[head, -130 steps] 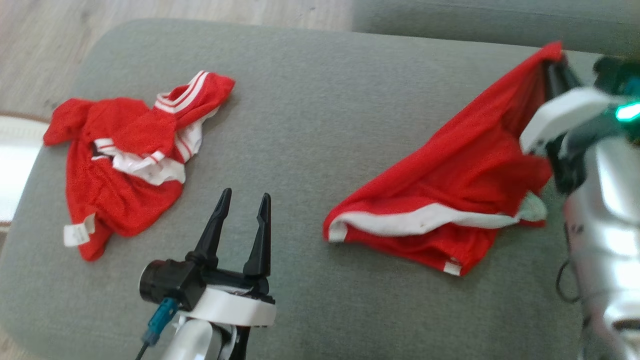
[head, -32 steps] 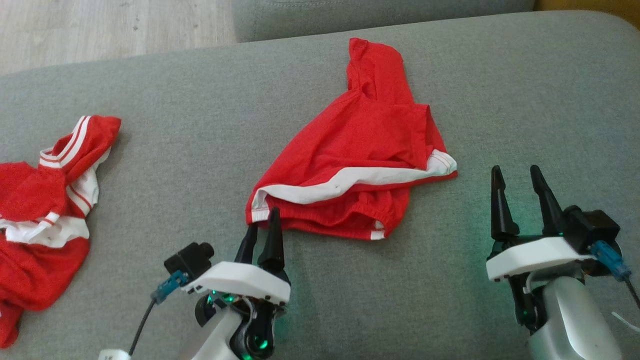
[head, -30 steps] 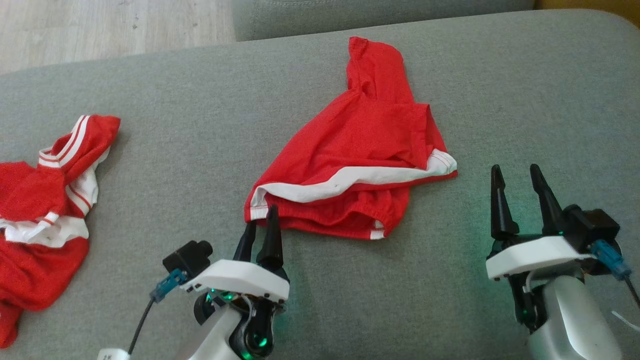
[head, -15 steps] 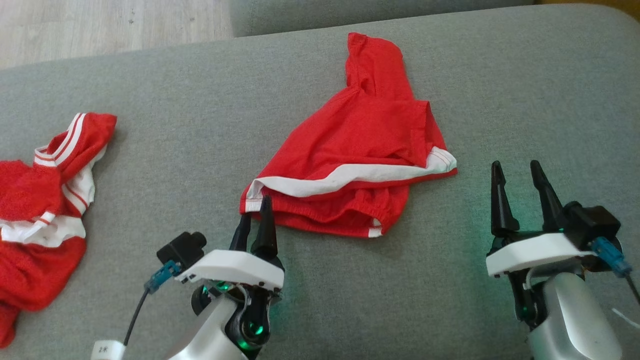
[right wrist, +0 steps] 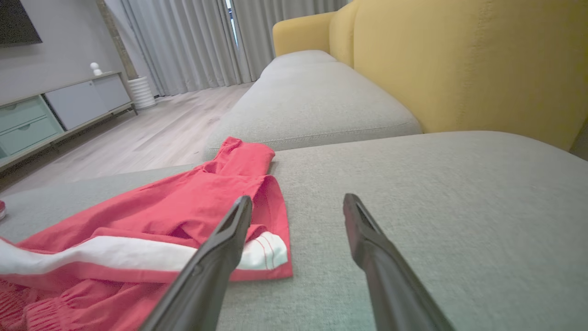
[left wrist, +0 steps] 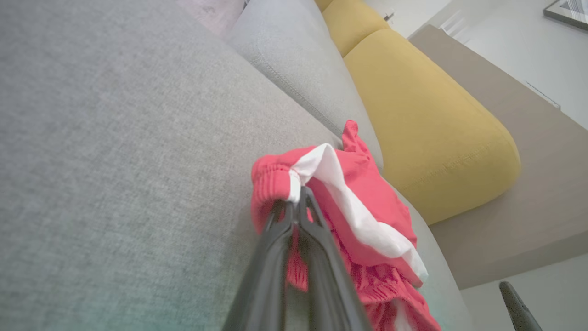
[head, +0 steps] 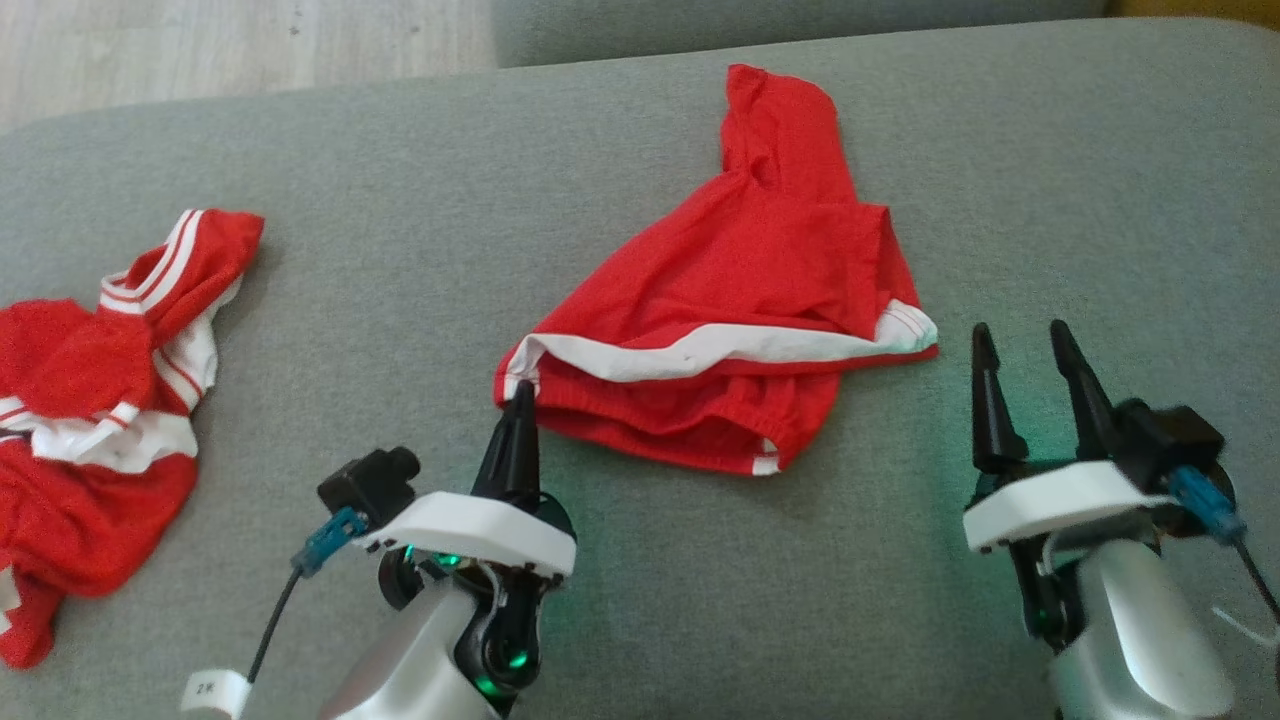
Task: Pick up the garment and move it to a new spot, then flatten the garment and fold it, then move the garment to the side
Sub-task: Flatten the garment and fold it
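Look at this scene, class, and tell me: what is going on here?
A two-armed robot is working on a pair of red shorts lying crumpled on a grey sofa cushion. Its left gripper is shut on the shorts' near left corner, where the white stripe ends. Its right gripper is open beside the shorts' right end, not touching them. A second red-and-white garment lies in a heap further left, untouched. No flattening or folding is done yet.

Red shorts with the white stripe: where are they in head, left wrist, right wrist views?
Head: red shorts centre, on the grey cushion.
Left wrist: centre to lower right, corner pinched by the left gripper.
Right wrist: lower left.
Shared landmark: the white stripe.
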### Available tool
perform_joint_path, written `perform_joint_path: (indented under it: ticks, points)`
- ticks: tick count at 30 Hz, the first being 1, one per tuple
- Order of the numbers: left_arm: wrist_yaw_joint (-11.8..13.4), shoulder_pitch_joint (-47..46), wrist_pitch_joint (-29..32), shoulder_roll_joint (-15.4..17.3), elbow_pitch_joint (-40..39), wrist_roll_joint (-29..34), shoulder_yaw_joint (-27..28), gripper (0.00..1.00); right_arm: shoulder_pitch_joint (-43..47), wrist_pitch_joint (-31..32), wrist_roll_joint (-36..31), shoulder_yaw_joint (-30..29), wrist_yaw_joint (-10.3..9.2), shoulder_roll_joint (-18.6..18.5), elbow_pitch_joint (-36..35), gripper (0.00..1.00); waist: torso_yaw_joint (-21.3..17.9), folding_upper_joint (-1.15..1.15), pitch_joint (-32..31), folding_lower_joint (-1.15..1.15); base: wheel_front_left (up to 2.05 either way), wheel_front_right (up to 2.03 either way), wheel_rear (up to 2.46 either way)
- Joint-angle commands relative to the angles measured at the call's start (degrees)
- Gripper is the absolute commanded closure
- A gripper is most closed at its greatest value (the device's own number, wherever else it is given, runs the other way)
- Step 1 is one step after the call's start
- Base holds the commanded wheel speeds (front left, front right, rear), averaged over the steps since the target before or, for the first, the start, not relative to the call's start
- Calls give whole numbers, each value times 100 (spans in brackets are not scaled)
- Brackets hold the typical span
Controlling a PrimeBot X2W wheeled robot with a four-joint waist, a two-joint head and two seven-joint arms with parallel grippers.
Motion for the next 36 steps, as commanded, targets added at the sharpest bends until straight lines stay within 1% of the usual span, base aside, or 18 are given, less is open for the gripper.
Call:
perform_joint_path:
  ticks: [1,4,8,14,18,26,36]
  points:
    - [-26,-102,-62,12,-236,220,190,100,-342,-66,-78,201,-4,-13,-85,0,63,0,-7,0,0,0,0]
    - [-31,-8,-62,12,-364,621,211,100,-519,80,-182,205,-4,-13,227,0,163,0,-24,0,0,0,0]
    - [-42,98,-62,12,-515,918,178,100,-803,348,-312,125,-4,-13,802,0,279,0,-18,0,0,0,0]
    - [-60,156,-62,12,-643,1078,106,100,-1298,547,-226,136,-4,-13,1647,0,382,0,22,0,0,0,0]
    - [-59,178,-62,12,-692,1105,50,100,-1589,582,-358,207,-4,-13,2160,0,429,0,48,0,0,0,0]
    - [-49,191,-62,12,-696,1090,-1,100,-1912,374,-456,218,-4,-13,2894,0,500,0,49,0,0,0,0]
    - [-54,212,-62,12,-647,1044,-29,100,-2121,94,-495,515,-4,-13,3325,0,463,0,2,0,0,0,0]
